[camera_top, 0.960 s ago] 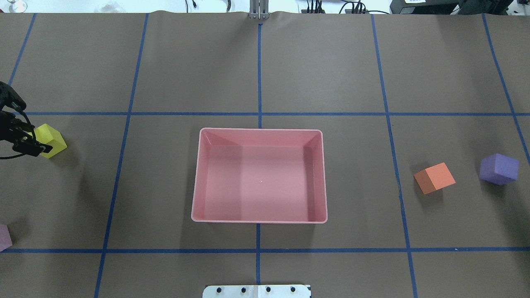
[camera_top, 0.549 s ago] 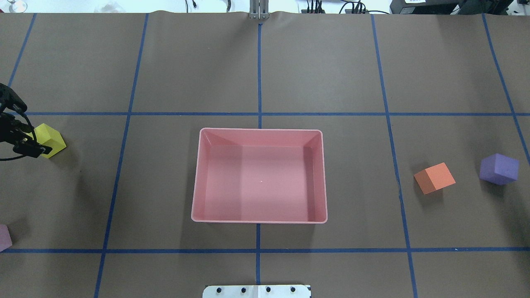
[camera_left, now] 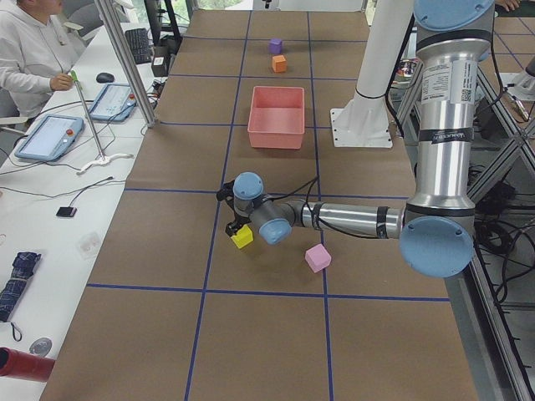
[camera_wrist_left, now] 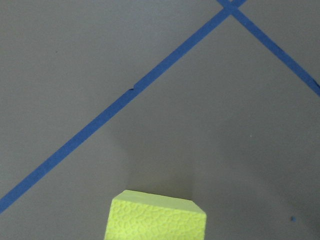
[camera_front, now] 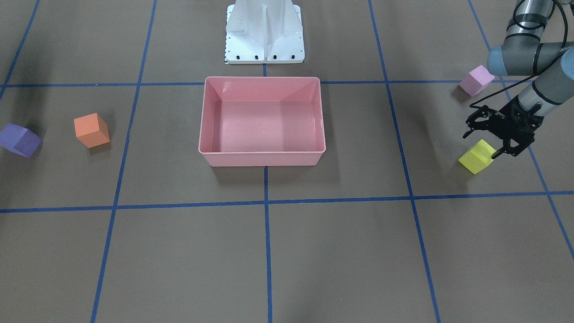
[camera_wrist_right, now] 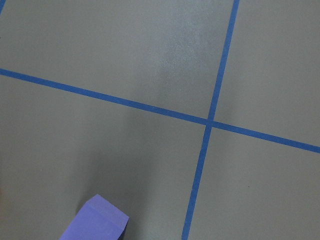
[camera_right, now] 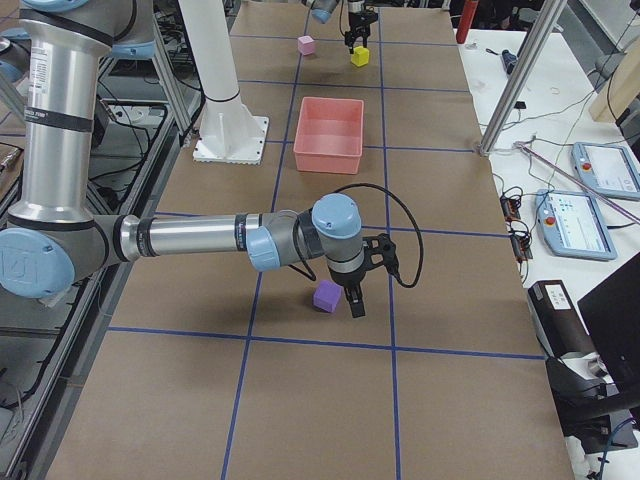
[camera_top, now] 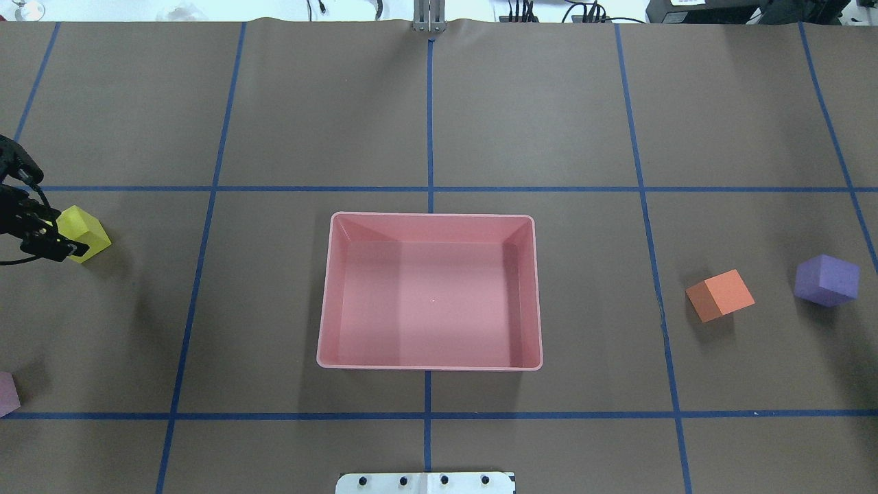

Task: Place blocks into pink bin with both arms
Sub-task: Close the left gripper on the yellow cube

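Observation:
The pink bin (camera_front: pixel 262 153) stands empty mid-table, also in the overhead view (camera_top: pixel 429 368). My left gripper (camera_front: pixel 480 144) is open, its fingers spread just over the yellow block (camera_front: pixel 477 157), which rests on the table (camera_top: pixel 86 232) and fills the bottom of the left wrist view (camera_wrist_left: pixel 156 217). The lilac block (camera_front: pixel 476 80) lies behind that arm. The orange block (camera_top: pixel 720 295) and purple block (camera_top: pixel 826 279) lie on the other side. My right gripper (camera_right: pixel 355 295) hangs right beside the purple block (camera_right: pixel 327 296); it is open.
The white pedestal base (camera_front: pixel 264 31) stands behind the bin. Blue tape lines grid the brown table cover. Operator desks with tablets (camera_left: pixel 50 134) run along the far edge.
My left gripper has barely shifted beside the yellow block. The blocks and the bin have not moved.

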Robot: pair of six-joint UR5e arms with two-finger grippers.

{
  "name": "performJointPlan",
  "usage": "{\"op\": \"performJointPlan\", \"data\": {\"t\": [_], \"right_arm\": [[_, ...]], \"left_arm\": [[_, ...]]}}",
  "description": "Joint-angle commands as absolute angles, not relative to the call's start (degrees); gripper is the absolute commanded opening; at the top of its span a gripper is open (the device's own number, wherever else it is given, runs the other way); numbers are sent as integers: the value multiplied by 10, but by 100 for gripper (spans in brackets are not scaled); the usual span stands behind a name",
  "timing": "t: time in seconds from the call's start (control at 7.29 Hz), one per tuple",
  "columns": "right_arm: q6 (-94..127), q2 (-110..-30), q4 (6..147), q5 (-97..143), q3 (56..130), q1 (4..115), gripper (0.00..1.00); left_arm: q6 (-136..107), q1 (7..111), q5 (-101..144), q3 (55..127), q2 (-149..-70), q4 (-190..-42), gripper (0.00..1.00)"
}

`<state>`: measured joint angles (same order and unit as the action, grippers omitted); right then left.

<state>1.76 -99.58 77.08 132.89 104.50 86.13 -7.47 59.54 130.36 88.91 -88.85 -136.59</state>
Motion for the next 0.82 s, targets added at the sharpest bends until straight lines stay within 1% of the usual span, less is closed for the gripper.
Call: {"op": "performJointPlan", "data": {"t": [0.0, 0.27, 0.69], "right_arm": [[18, -996, 771, 1329, 1045, 861, 100], [18, -995, 771, 1329, 1045, 861, 100], [18, -995, 771, 1329, 1044, 861, 100]], "left_arm": [[-75, 600, 1306, 887, -889, -1364, 100], [-74, 612, 1303, 879, -890, -1359, 100], [-75, 610, 1269, 849, -911, -1360, 100]]}}
